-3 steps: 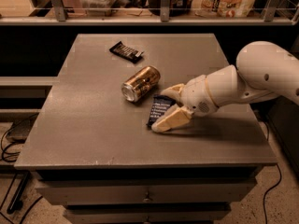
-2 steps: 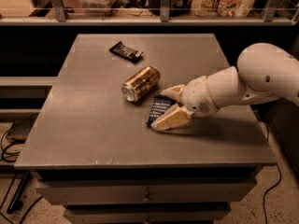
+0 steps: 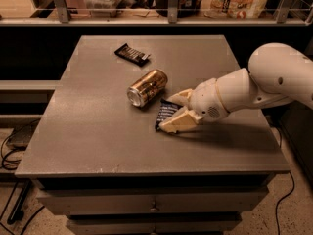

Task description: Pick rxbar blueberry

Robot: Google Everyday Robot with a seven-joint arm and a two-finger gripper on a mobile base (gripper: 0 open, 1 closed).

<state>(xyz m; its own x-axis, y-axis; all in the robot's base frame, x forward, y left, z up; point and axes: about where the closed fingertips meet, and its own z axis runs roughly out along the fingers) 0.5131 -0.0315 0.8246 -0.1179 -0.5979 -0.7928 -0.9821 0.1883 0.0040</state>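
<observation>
We see the white gripper (image 3: 167, 113) low on the grey tabletop (image 3: 88, 131), fingers (image 3: 177, 123) closed on the flat dark navy-blue rxbar blueberry wrapper (image 3: 165, 111). The gold metal can (image 3: 147, 87) lies just beside it, with the small black bar wrapper (image 3: 132, 54) well apart.

single view | we look down from above the front of the table (image 3: 88, 141), facing its far edge | near | gripper (image 3: 166, 112) low, right of centre
</observation>
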